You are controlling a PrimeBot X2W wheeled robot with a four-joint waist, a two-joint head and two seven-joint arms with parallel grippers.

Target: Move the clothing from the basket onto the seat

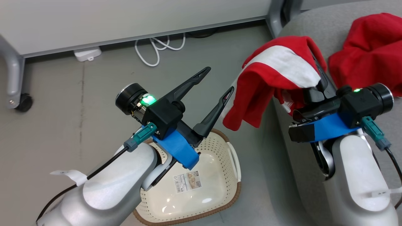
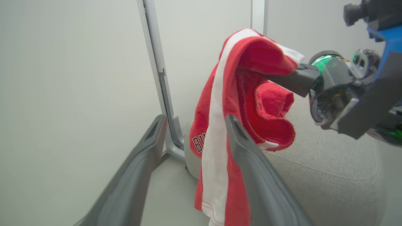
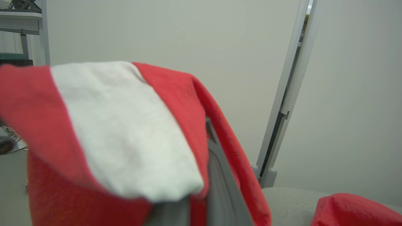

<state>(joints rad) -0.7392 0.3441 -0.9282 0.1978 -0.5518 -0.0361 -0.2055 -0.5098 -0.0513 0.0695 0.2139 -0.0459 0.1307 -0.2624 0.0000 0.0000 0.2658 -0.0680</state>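
Head view: right claw (image 1: pixel 322 80) clamps striped garment (image 1: pixel 282 67); left claw (image 1: pixel 220 79) spread wide.

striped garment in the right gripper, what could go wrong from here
1. The striped garment hangs mostly past the edge of the seat, above the floor; released here, it may slide off.
2. It drapes over the shut right gripper, so on opening it might stay hooked on a finger and get pulled back.
3. The open left gripper has a fingertip close to the hanging cloth and could snag it.
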